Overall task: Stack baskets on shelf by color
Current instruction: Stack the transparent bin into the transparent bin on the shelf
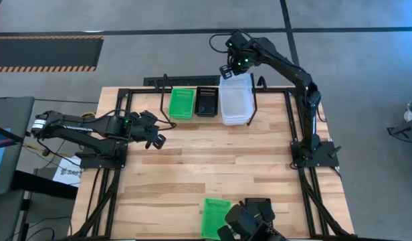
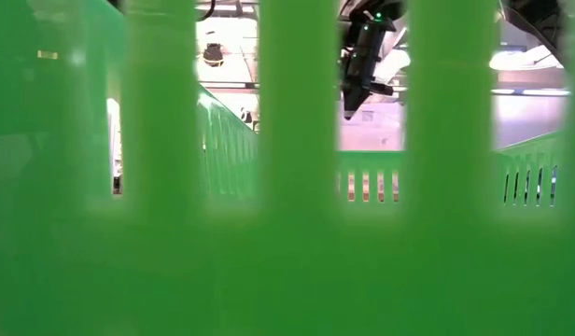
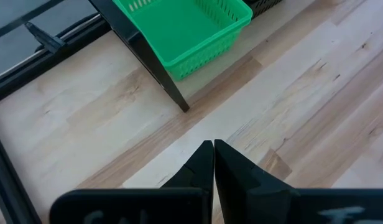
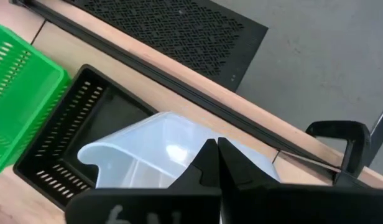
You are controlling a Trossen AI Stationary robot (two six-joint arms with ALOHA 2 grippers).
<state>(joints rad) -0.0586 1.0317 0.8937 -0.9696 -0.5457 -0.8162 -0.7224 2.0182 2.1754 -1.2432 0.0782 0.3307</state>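
Note:
The black wire shelf stands at the table's far edge. It holds a green basket, a black mesh basket and a clear basket side by side. My right gripper is shut at the clear basket's far end. My left gripper is shut and holds nothing. It hovers well above the table's left part, near the shelf's left leg. Another green basket and another black one lie at the near edge. My right gripper comes from above, slanting down, and its shut fingers meet the clear basket's far rim. The fingers themselves hide the exact place of contact. The basket looks tilted, with the far end higher than the black basket beside it.
The near green basket's wall fills almost the whole low view, and my right gripper shows through its slots. A black perforated plate lies on the floor beyond the far edge. Bare wood spans the table's middle.

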